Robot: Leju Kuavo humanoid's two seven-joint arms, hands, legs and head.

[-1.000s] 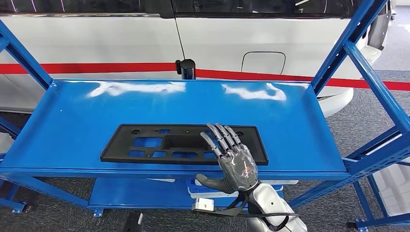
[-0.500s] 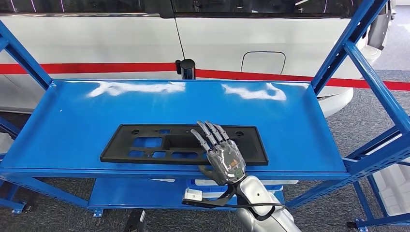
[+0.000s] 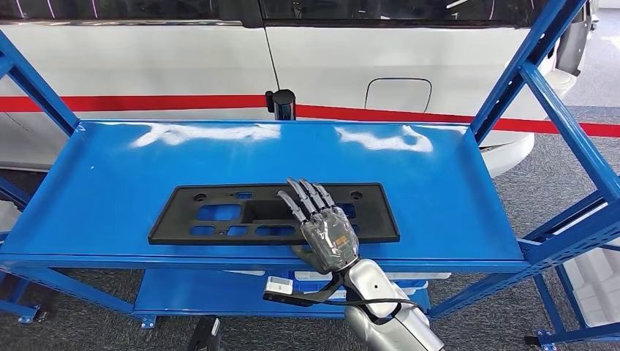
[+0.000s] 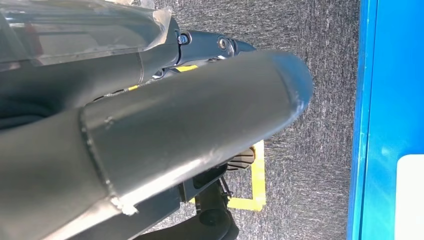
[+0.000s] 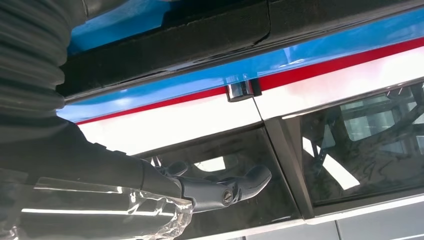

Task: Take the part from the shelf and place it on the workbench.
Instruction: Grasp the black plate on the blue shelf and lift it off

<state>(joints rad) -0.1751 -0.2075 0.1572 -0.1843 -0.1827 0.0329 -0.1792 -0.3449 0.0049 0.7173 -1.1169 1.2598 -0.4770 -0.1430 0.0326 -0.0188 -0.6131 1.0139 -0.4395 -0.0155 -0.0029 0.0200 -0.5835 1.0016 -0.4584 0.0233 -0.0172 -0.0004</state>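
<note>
The part (image 3: 174, 219) is a long flat black plastic plate with several cut-outs, lying near the front edge of the blue shelf (image 3: 110, 175). My right hand (image 3: 325, 234) reaches up from below, its fingers stretched flat across the part's right half and resting on it. The thumb sits low by the shelf's front lip. In the right wrist view the part's black edge (image 5: 200, 40) runs above one dark finger (image 5: 225, 186). My left hand (image 4: 200, 115) hangs over grey carpet beside a blue shelf edge (image 4: 390, 100), holding nothing.
Slanted blue uprights (image 3: 570, 124) frame the shelf on the right, with another (image 3: 36, 80) on the left. A white car body (image 3: 183, 58) with a red barrier belt in front of it stands just behind. A lower shelf (image 3: 190, 292) carries white boxes (image 3: 413, 276).
My right hand has moved left and further onto the part. The part has slid slightly to the left and back on the shelf.
</note>
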